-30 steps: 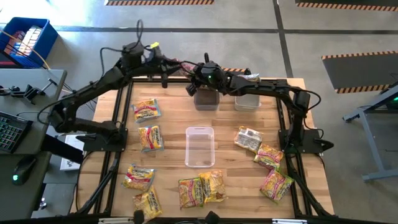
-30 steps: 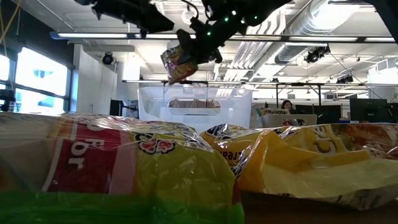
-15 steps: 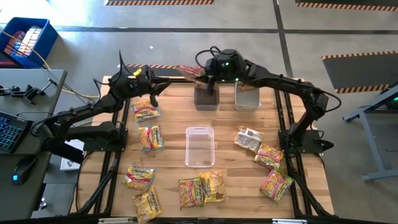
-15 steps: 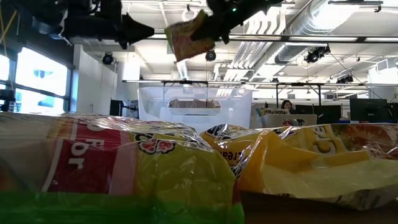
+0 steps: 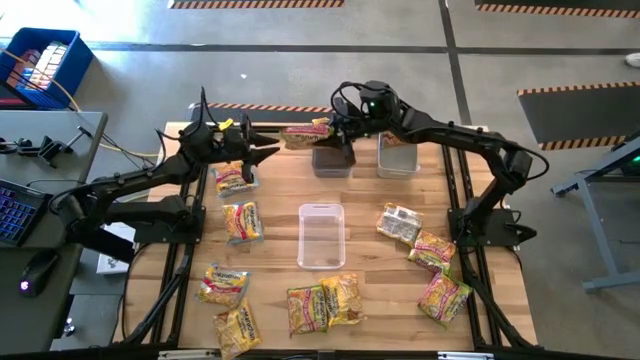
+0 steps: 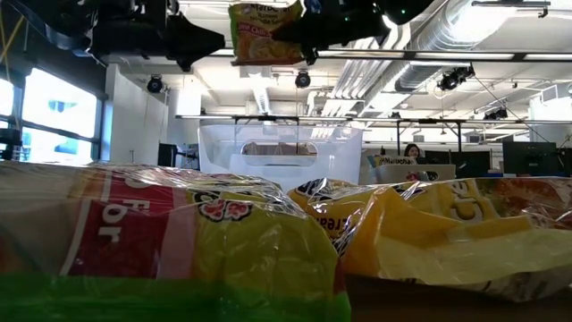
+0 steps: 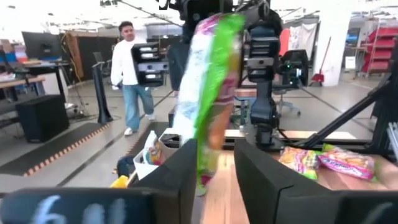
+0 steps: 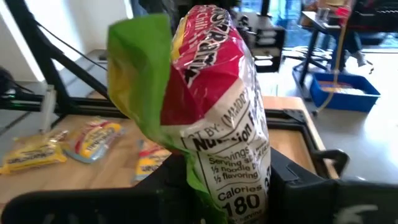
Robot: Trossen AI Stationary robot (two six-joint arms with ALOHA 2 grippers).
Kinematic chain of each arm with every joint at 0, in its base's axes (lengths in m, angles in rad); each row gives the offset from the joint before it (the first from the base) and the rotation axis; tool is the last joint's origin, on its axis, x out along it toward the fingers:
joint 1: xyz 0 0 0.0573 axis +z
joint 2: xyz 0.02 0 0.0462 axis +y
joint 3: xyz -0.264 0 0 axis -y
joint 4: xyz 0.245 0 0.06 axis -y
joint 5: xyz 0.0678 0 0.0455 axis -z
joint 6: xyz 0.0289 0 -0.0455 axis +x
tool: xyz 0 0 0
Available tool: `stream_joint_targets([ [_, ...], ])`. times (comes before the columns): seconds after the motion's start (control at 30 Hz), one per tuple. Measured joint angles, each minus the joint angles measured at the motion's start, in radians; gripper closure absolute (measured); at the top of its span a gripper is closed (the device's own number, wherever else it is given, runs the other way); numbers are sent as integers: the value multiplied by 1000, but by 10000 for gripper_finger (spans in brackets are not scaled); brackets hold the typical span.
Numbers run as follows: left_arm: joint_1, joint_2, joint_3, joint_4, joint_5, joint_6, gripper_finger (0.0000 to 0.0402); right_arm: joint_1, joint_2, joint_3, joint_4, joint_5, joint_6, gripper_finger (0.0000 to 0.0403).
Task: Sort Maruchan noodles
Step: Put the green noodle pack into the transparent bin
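While most of the stock lies unsorted on the pale wooden worktop [image 5: 280, 200], sorting appears to be at an early stage.

Item in transit: one red-and-green crinkly plastic noodle packet [image 5: 306, 131], pinched in the right claw [image 5: 338, 130], held in the air over the far edge of the worktop, just beside the far bins.

Left claw [image 5: 262, 152]: fingers parted, holding nothing, near the far left corner, facing the carried packet.

Containers:
- Clear plastic rectangular bin, centre [image 5: 321, 235]: nothing visible inside.
- Clear bin, far edge, left of pair [image 5: 331, 159]: dark contents, kind not discernible.
- Clear bin, far edge, right of pair [image 5: 397, 161]: contents not discernible.

Remaining loose: yellow flat packets at left [image 5: 236, 179], [image 5: 242, 221], at the near edge [image 5: 325, 303], and at right [image 5: 443, 297]; one silvery-white packet [image 5: 399, 224].
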Motion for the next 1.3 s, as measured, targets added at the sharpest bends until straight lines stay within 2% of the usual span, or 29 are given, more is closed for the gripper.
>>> stream_joint_targets([
  [0.37, -36, 13, 54, 0, -6, -63, 190, 3, 1, 0, 1, -32, -15, 316],
  [0.6, -79, 119, 130, -1, -34, -50, 163, 6, 1, 0, 5, -36, -15, 316],
  [0.7, -79, 168, 164, 0, -46, -24, 164, 13, 1, 0, 10, -36, -21, 316],
  [0.87, -80, 224, 206, 0, 31, -2, 165, 15, 1, 0, 10, -43, -23, 316],
  [0.97, -86, 249, 215, -2, 41, -2, 174, 15, 1, 0, 14, -41, -23, 315],
  [1.1, -88, 257, 217, 3, 44, 0, 213, 16, 1, 0, 15, -37, -22, 306],
  [1.3, -84, 257, 217, 3, 40, 8, 296, 22, 2, 0, 16, -2, 4, 281],
])
